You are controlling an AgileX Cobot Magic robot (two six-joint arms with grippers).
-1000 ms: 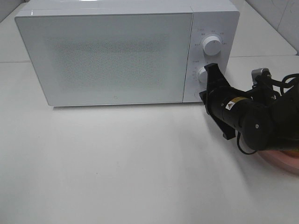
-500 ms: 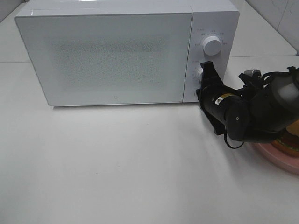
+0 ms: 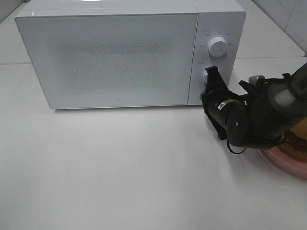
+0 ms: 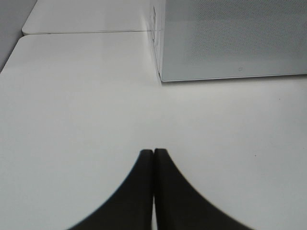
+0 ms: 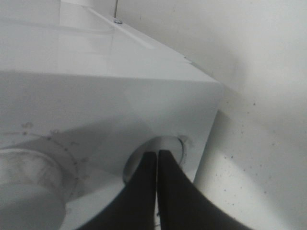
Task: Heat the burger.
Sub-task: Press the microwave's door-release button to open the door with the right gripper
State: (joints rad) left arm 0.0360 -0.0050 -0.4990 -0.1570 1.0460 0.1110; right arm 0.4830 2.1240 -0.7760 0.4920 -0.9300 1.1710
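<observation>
The burger (image 3: 298, 143), brown and layered, sits half hidden; pink plate (image 3: 284, 162) beneath.

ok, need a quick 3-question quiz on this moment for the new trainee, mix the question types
1. True or false: the microwave door is open.
2. The right arm's fingers are pressed together and aimed at: A) the upper knob, B) the round button at the panel's bottom corner, C) the burger.
3. Fill in: the burger sits outside the microwave on a pink ____, partly hidden behind the right arm.

Key: 1 false, the door is shut. 2 B. 3 plate.
</observation>
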